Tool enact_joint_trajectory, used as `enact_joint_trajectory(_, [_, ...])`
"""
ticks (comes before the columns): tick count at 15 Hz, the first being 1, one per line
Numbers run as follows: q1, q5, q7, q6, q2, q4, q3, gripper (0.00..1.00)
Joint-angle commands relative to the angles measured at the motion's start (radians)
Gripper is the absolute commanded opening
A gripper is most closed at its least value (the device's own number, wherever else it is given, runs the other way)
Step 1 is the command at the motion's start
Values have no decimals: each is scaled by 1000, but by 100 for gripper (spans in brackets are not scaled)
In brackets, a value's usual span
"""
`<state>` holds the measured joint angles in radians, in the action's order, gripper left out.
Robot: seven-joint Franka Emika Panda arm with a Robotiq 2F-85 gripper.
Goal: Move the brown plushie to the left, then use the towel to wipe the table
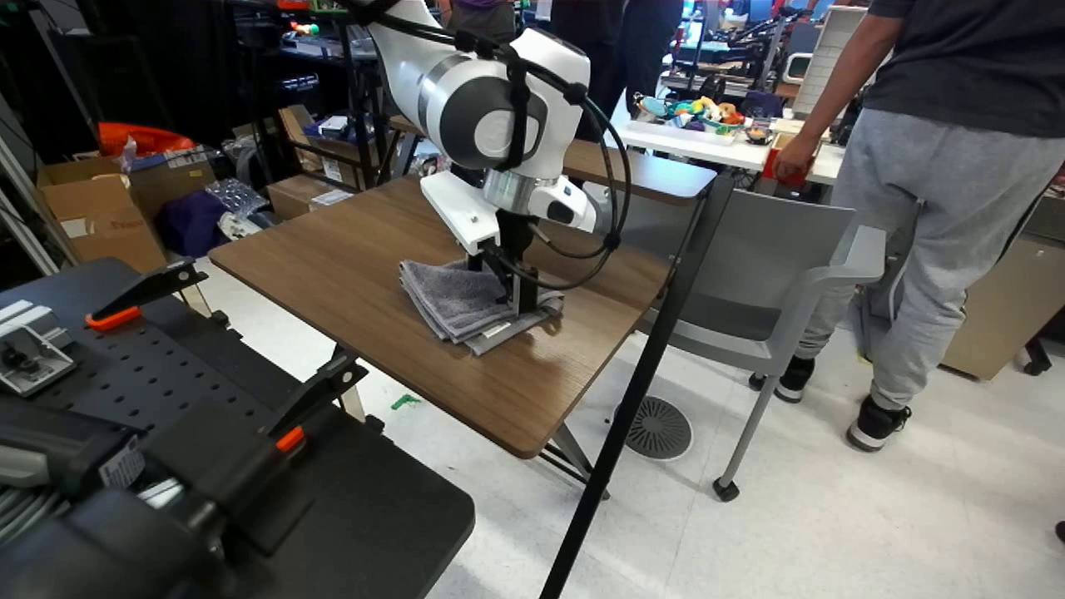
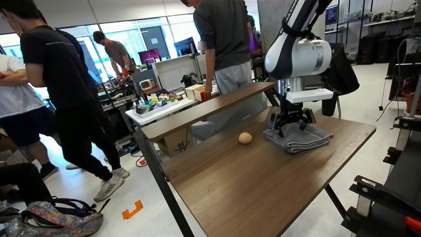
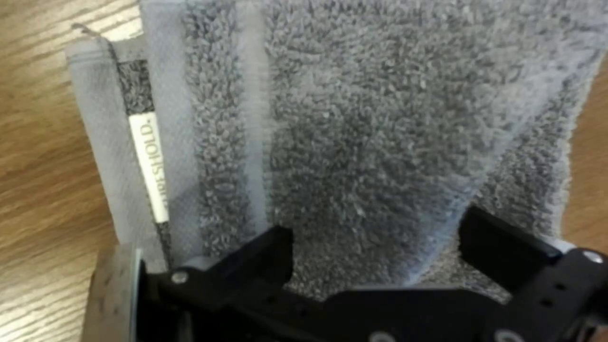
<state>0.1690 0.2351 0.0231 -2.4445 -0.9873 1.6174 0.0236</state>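
Pincer (image 3: 373, 242): released, it hangs spread wide over the towel (image 3: 361, 118); whether it touches cannot be told.
Towel: lies grey and folded on the right side of the tabletop (image 2: 243, 187) in an exterior view; a white tag (image 3: 148, 166) shows at left in the wrist view.
Toy (image 2: 245, 138): small, round and tan, sits left of the towel there, apart from it.
Person (image 1: 940, 191): stands to the right of a grey chair (image 1: 757, 258) in an exterior view.
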Motion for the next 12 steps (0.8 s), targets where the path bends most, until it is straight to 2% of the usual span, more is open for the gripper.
enact_joint_trajectory(1, [0,0,0,4,-4,-7,-1,100])
enact_joint_trajectory(2, [-9,-8,7,-52,-40,-36,-17,100])
enact_joint_trajectory(6, [0,-7,97,-119,-205,-235,-80,100])
enact_joint_trajectory(9, [18,0,198,-121,-272,-367,-126,100])
enact_joint_trajectory(12, [59,11,230,-101,-346,-499,-114,100])
